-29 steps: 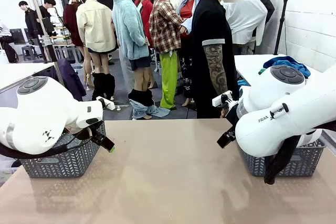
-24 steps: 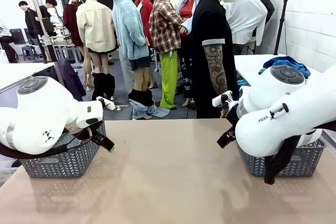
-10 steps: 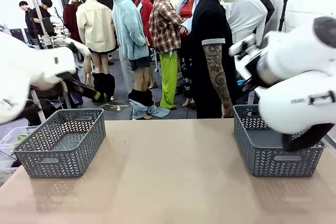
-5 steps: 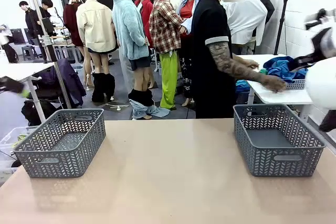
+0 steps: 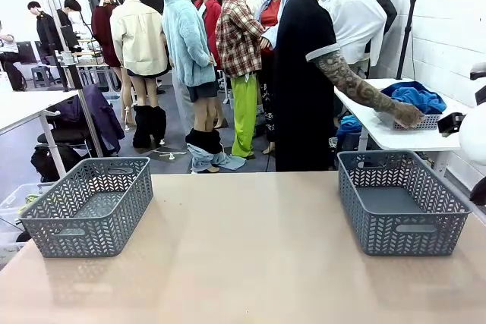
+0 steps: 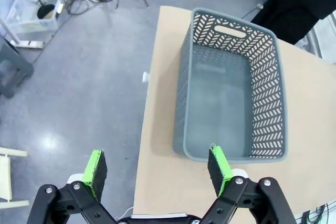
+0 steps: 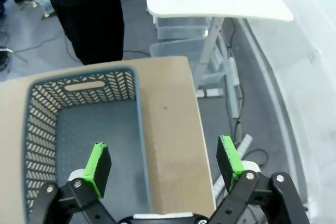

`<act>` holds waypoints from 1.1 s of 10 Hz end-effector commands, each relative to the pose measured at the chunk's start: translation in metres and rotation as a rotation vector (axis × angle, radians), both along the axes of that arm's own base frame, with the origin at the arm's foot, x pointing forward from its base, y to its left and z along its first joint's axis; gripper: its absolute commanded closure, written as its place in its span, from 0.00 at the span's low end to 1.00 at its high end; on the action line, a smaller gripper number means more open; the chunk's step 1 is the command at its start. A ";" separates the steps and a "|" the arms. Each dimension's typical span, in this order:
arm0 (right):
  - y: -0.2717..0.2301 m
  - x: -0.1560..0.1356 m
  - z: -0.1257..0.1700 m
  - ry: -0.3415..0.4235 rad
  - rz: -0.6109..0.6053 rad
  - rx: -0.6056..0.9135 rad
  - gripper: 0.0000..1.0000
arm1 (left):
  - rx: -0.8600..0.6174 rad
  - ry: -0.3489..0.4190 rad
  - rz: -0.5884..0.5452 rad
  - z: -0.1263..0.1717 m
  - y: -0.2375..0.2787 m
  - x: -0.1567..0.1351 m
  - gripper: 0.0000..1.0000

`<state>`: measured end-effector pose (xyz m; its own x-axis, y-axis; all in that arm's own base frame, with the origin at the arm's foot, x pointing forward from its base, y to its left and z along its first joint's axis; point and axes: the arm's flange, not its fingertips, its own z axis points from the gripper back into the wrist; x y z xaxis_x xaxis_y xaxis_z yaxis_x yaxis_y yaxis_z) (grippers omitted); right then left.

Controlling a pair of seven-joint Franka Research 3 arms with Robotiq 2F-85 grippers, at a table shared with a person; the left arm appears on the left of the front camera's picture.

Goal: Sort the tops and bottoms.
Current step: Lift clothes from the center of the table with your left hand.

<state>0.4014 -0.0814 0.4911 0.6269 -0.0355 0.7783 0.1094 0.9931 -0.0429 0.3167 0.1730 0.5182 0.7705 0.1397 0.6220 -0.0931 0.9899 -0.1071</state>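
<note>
The left claw [image 6: 156, 167] is hanging high above the floor with its jaws spread wide and nothing between the green pads [image 6: 96, 166]. The left grey basket [image 6: 268, 103] is sitting just beyond it toward 1 o'clock, at the edge of the tan tabletop [image 5: 243, 256]. The right claw [image 7: 163, 160] is likewise gaping, its pads holding nothing. It is hovering over the tabletop's edge, with the right grey basket [image 7: 31, 108] lying beneath it toward 10 o'clock.

In the front view, the two baskets are resting well apart on the tabletop, one at 9 o'clock and the other at 3 o'clock. A bit of the white right arm [image 5: 474, 133] is poking in at the 3 o'clock edge of the picture.

The bright blue garments [image 5: 416, 97] are lying in a heap on a white side table [image 5: 395, 136]. That table is standing beyond the tabletop, toward 2 o'clock from its middle. The heap is sitting in or just behind a small pale mesh basket [image 5: 427, 121]; I cannot tell which.

A person in a black T-shirt [image 5: 300, 73] is standing at the far side of the tabletop, at 12 o'clock, and stretching one arm out toward 3 o'clock. The person's hand [image 5: 408, 114] is resting at the foot of the blue heap, touching it.
</note>
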 end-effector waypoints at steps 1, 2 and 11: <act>0.004 -0.010 0.021 -0.021 -0.009 -0.027 0.00 | 0.039 -0.010 -0.001 0.010 -0.007 -0.003 0.00; 0.004 -0.010 0.021 -0.021 -0.009 -0.027 0.00 | 0.039 -0.010 -0.001 0.010 -0.007 -0.003 0.00; 0.004 -0.010 0.021 -0.021 -0.009 -0.027 0.00 | 0.039 -0.010 -0.001 0.010 -0.007 -0.003 0.00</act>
<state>0.3904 -0.0793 0.5137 0.6011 -0.0233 0.7988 0.1154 0.9916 -0.0579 0.3157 0.1648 0.5282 0.7637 0.1138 0.6355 -0.0870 0.9935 -0.0734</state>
